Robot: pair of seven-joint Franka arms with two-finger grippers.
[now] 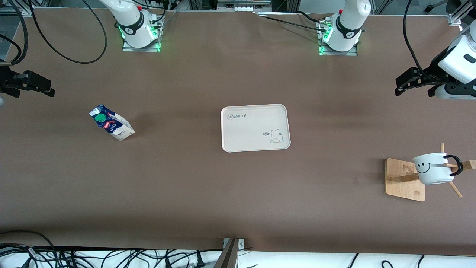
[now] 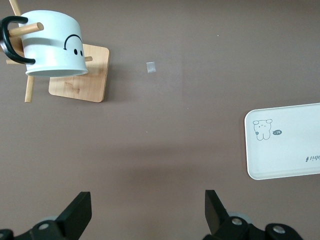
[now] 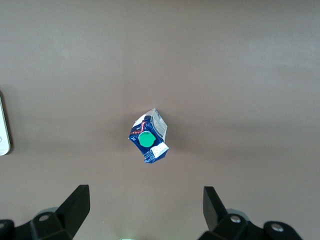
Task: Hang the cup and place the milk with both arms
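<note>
Brown matte tabletop (image 1: 238, 193) is carrying everything. Left gripper (image 1: 403, 87) is hovering with its fingers (image 2: 80, 212) spread wide and empty, over bare surface at the left arm's end; right gripper (image 1: 46, 89) is hovering likewise, fingers (image 3: 77, 202) apart, holding nothing, at the right arm's end. Small white mug with a black handle and smiley face (image 1: 433, 168) is hanging on a peg of the wooden rack (image 1: 403, 180). Blue-and-white gable-top milk carton with a green cap (image 1: 111, 123) is standing toward the right arm's end, well apart from the cream rectangular tray (image 1: 254, 128) at the middle.
</note>
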